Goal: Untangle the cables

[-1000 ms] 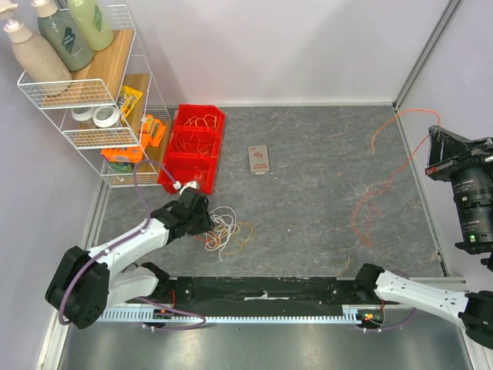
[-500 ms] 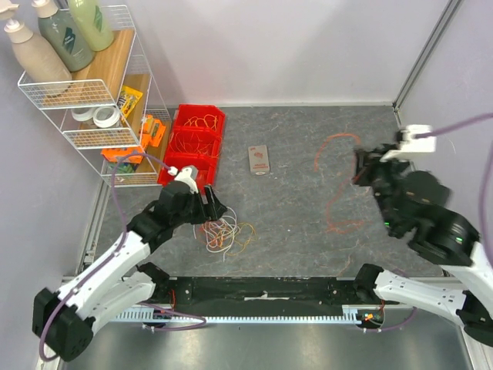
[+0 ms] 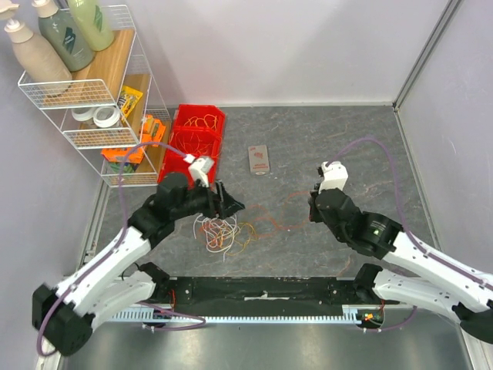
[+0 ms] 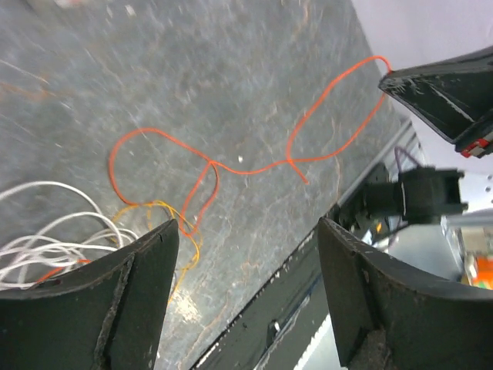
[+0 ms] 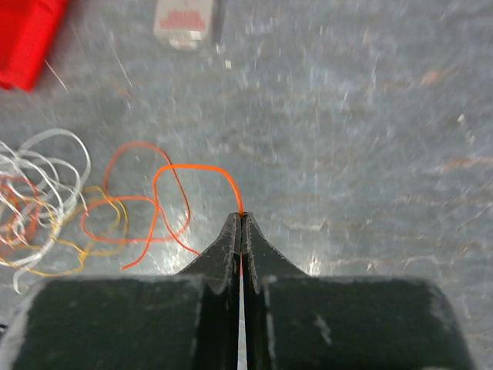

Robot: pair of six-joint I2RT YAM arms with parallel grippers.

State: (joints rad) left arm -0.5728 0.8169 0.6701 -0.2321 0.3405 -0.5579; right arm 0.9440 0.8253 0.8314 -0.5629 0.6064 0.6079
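Observation:
The cables lie as a tangle (image 3: pixel 221 231) of white, yellow and orange wires on the grey table, left of centre. My left gripper (image 3: pixel 229 205) hovers open high over the tangle, nothing between the fingers. In the left wrist view the orange cable and a yellow wire lie beyond the left gripper's fingers, with white loops (image 4: pixel 46 239) at lower left. One orange cable (image 4: pixel 231 169) runs from the tangle toward my right gripper (image 4: pixel 393 79). The right gripper (image 5: pixel 240 216) is shut on that orange cable (image 5: pixel 196 168), which arcs left to the tangle (image 5: pixel 38 193). From above the right gripper (image 3: pixel 314 203) sits right of centre.
A red bin (image 3: pixel 196 146) holding more wires stands behind the tangle. A wire rack (image 3: pixel 85 92) with bottles fills the far left corner. A small pale card (image 3: pixel 259 159) lies mid-table. A black rail (image 3: pixel 262 289) runs along the front edge.
My right arm swung in from the far right to the centre, dragging the orange cable leftward. My left gripper opened, let go of the tangle and shifted up and right.

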